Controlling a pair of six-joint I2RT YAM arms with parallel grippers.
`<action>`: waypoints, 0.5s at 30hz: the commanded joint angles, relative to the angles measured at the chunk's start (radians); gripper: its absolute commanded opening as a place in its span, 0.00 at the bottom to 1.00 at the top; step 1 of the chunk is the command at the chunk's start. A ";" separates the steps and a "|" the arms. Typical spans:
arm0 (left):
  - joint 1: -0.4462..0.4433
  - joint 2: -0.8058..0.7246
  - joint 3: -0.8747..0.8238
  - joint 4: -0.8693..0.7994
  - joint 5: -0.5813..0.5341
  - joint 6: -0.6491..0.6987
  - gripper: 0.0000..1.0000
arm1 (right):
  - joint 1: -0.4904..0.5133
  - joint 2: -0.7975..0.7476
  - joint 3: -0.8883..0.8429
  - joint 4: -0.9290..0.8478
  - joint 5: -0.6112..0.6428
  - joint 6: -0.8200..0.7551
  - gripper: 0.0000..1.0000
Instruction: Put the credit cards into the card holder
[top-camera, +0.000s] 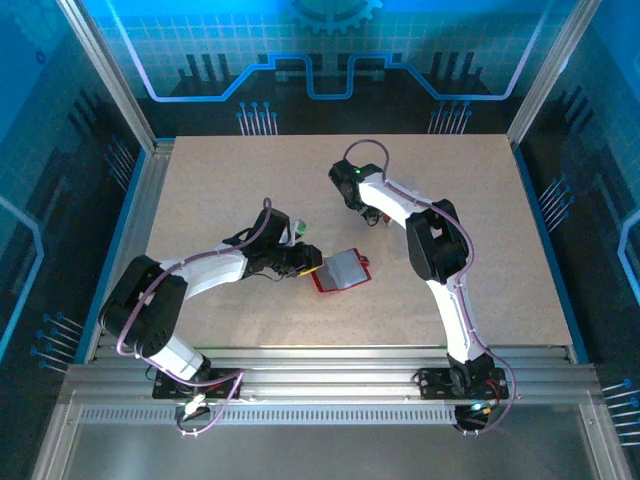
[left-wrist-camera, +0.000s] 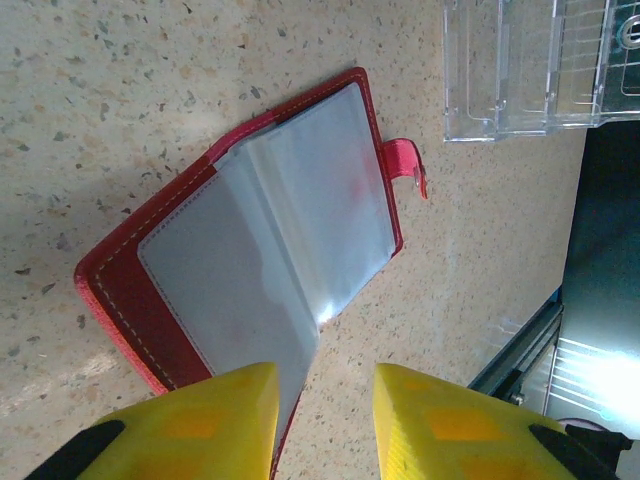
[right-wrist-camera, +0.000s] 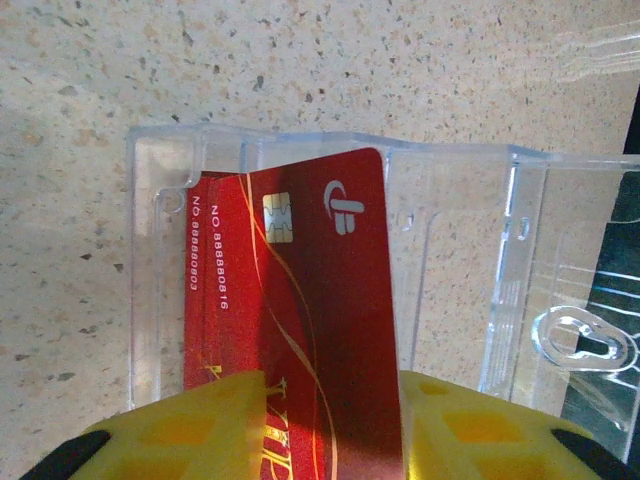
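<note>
Left gripper (left-wrist-camera: 325, 385) sits at 6 o'clock, claw spread, a clear leaf of the open card holder (left-wrist-camera: 250, 250) between its fingers. Right gripper (right-wrist-camera: 335, 390) is closing on 1 red credit card (right-wrist-camera: 320, 280) standing in a clear case (right-wrist-camera: 460, 250). From above, the holder lies mid-table (top-camera: 250, 180), at 3 o'clock from the left claw.

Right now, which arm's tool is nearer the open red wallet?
Left. The left tool sits right at the edge of the wallet. The right tool is farther off, beyond the wallet, closing on a red card in the clear box.
</note>
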 joint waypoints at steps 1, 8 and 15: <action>-0.004 0.008 0.009 0.005 0.006 -0.006 0.32 | -0.012 -0.046 0.014 -0.035 0.024 0.000 0.37; -0.004 0.008 0.004 0.008 0.008 -0.007 0.32 | -0.011 -0.046 0.022 -0.048 0.024 0.001 0.35; -0.005 0.010 0.002 0.013 0.009 -0.010 0.32 | -0.010 -0.050 0.031 -0.062 0.023 0.001 0.31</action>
